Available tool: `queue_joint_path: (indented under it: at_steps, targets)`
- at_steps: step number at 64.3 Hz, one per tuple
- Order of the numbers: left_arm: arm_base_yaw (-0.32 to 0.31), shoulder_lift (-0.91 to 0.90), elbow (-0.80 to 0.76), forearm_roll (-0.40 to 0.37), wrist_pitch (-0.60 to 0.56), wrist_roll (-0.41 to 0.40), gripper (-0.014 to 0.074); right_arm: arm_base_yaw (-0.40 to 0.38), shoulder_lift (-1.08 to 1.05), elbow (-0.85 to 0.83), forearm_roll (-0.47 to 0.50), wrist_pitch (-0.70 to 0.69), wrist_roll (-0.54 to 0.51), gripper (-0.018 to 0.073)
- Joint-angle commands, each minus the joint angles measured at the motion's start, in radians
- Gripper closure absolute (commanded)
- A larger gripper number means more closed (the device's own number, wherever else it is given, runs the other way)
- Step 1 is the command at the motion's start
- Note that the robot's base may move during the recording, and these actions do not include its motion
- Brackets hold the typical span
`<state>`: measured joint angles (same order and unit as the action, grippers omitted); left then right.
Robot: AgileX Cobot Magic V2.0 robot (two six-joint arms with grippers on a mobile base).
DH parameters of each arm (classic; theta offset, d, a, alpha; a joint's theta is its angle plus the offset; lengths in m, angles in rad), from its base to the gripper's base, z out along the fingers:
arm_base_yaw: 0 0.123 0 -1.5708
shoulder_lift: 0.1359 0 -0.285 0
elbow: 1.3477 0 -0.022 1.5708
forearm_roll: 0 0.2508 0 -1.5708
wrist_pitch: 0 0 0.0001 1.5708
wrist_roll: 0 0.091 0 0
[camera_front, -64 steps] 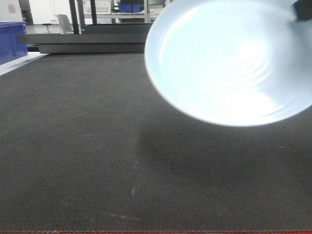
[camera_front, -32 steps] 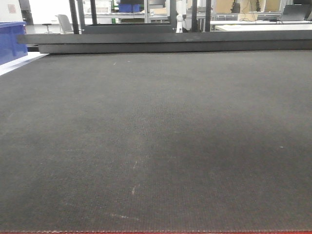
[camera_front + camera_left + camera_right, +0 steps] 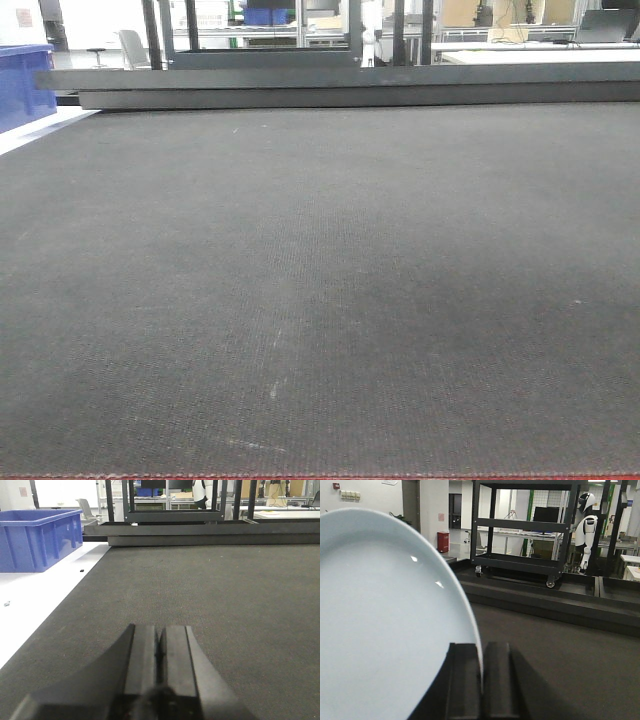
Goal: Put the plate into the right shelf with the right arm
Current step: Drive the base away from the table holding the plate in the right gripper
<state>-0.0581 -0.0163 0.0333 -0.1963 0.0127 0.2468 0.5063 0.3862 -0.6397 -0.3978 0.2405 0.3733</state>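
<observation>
The plate (image 3: 385, 630) stands on edge in my right hand (image 3: 481, 652), which grips it by the rim, held up off the dark bench (image 3: 580, 670). I judge the pickup done; carrying it to the right shelf and setting it down are left, and no view shows that shelf. My left hand (image 3: 159, 635) is clenched on nothing, low over the bench
</observation>
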Motion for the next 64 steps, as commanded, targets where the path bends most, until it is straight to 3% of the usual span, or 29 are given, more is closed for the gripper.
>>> queue_joint_path:
  at_steps: [1, 64]
  targets:
    - [0.001, -0.011, 0.009, -0.002, -0.089, -0.002, 0.0643, 0.001, 0.005, -0.029, -0.020, -0.101, -0.008, 0.0504]
    - [0.001, -0.011, 0.009, -0.002, -0.089, -0.002, 0.0643, 0.001, 0.005, -0.029, -0.020, -0.098, -0.008, 0.0504]
